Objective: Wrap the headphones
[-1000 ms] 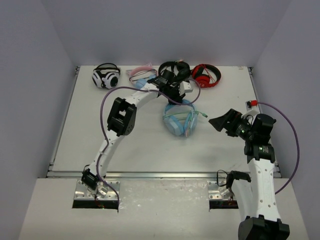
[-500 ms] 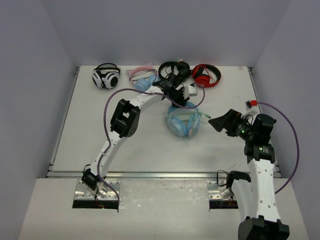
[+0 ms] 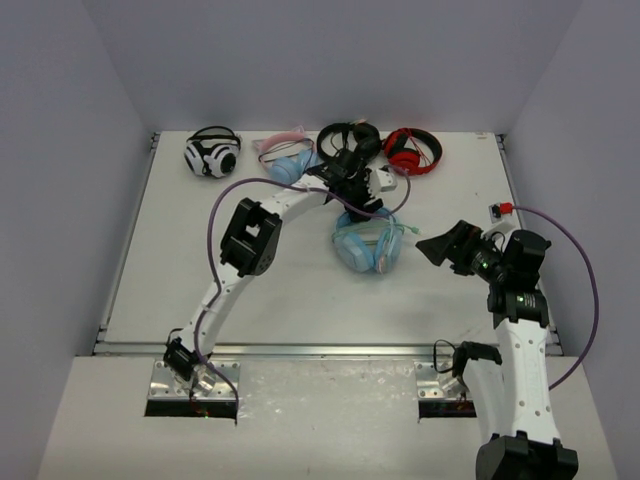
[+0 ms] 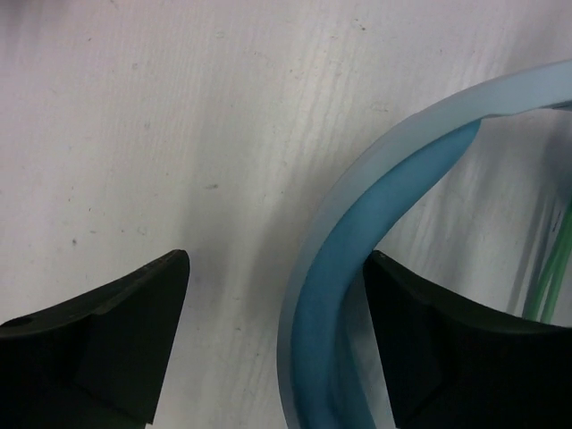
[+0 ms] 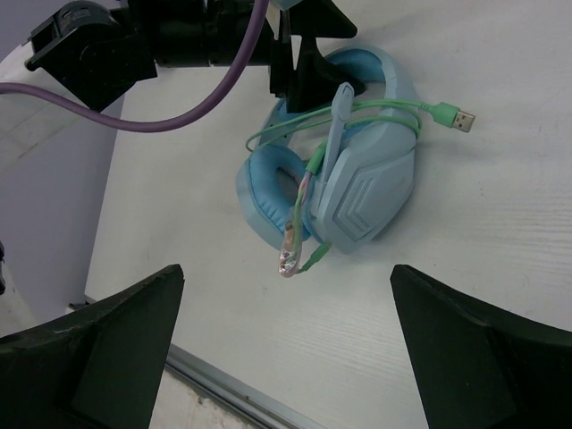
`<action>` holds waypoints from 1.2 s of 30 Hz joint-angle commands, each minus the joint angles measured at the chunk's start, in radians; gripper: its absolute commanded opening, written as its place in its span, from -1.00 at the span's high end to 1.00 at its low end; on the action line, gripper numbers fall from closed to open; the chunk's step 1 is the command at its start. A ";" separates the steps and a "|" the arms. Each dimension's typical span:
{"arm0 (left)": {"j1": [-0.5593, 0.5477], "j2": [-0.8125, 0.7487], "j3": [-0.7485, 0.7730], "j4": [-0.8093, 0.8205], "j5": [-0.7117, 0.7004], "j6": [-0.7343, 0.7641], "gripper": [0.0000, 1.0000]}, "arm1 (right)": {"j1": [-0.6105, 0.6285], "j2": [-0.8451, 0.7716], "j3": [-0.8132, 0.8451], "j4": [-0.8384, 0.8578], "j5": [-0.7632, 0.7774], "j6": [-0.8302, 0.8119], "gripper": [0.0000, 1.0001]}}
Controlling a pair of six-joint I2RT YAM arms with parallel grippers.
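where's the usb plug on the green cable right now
In the right wrist view the plug lies on the table just right of the blue headphones, at the green cable's free end.

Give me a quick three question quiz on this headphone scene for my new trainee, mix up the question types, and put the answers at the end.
1. True or false: the right gripper is shut on the green cable.
2. The open fingers of the left gripper straddle which part of the headphones? A headband, B USB plug, C ear cup.
3. What colour is the rightmost back-row pair?
Key: 1 false; 2 A; 3 red.
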 commanded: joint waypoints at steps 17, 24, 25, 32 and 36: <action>0.001 -0.642 -0.350 0.329 -0.979 -0.692 -1.00 | 0.005 -0.031 0.029 0.038 0.152 -0.088 -0.98; 0.004 -1.122 -0.743 0.015 -1.311 -1.275 -1.00 | 0.043 -0.066 0.181 -0.082 0.168 -0.145 -0.98; 0.004 -1.184 -0.796 -0.068 -1.370 -1.335 -1.00 | 0.051 -0.079 0.187 -0.087 0.162 -0.118 -0.98; 0.004 -1.664 -1.159 -0.040 -1.251 -1.221 -1.00 | 0.053 -0.145 0.319 -0.188 0.097 -0.142 -0.98; 0.004 -1.744 -1.153 -0.199 -1.317 -1.104 -1.00 | 0.051 -0.149 0.354 -0.321 0.140 -0.209 -0.98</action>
